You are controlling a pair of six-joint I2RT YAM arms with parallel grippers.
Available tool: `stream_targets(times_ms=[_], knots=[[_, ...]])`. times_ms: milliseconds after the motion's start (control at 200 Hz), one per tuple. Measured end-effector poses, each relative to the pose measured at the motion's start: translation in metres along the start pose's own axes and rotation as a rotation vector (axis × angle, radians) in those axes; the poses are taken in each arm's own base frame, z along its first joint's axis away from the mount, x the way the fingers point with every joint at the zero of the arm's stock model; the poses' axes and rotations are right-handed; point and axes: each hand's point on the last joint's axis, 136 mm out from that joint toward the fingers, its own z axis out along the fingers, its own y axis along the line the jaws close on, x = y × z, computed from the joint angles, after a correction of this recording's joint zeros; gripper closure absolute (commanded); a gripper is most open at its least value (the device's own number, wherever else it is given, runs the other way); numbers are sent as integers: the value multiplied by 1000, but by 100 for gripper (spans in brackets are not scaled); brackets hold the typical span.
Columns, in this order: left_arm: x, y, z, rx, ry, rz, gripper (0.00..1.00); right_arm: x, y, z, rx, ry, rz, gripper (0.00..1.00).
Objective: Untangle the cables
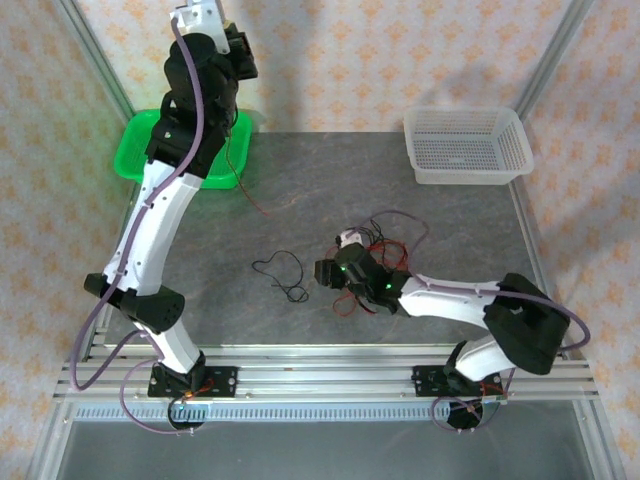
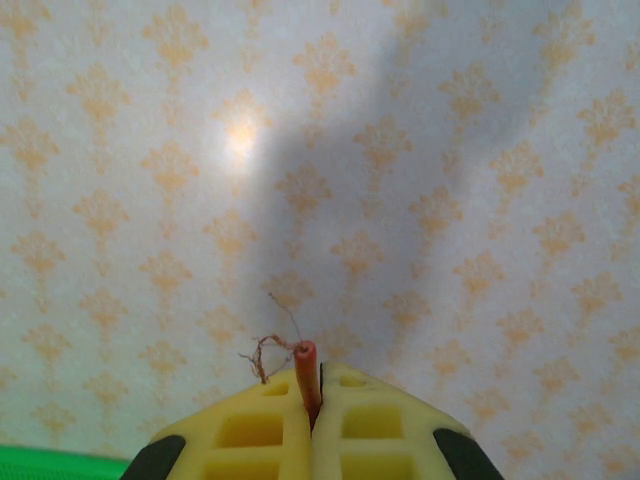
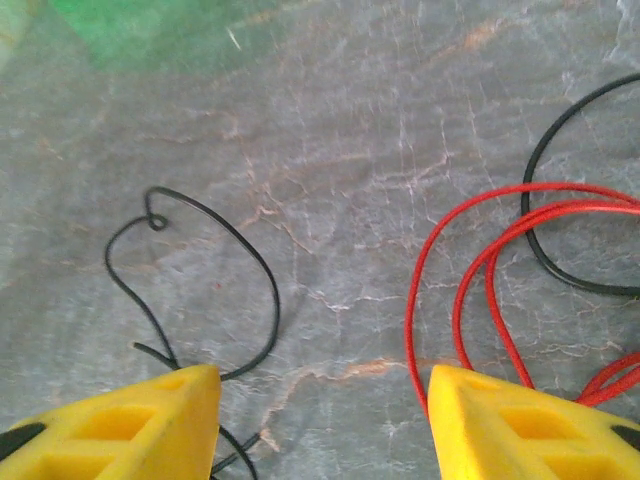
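My left gripper is raised high at the back left, shut on the end of a red cable whose frayed copper strands stick out. That red cable hangs from it down to the table. A small tangle of red and black cables lies mid-table beside my right gripper. A separate black cable lies in a loop to its left. In the right wrist view my right gripper stands open just above the table, the black loop by its left finger and red loops by its right.
A green tray sits at the back left under the left arm. A white mesh basket stands at the back right. Metal frame posts rise at the table's corners.
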Motion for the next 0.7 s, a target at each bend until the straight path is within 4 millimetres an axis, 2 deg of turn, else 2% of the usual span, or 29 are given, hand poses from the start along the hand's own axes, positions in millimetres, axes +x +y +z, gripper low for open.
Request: stream_targets(times_ms=[170,300,460,566,701], knots=[[-41,7,0,-28,-171,22,100,-9,3,-13,-22,-30,26,43],[-62,15,-1,-64,-270,49,100,-9,3,-16,-22,-30,36,43],[-87,40,4,-145,-405,63,100,-7,1,-16,-12,-19,38,43],[-90,60,17,-202,-461,74,100,-5,-1,-16,-1,-12,40,43],[-81,77,46,-252,-490,88,100,-3,-5,-17,17,-7,39,43]])
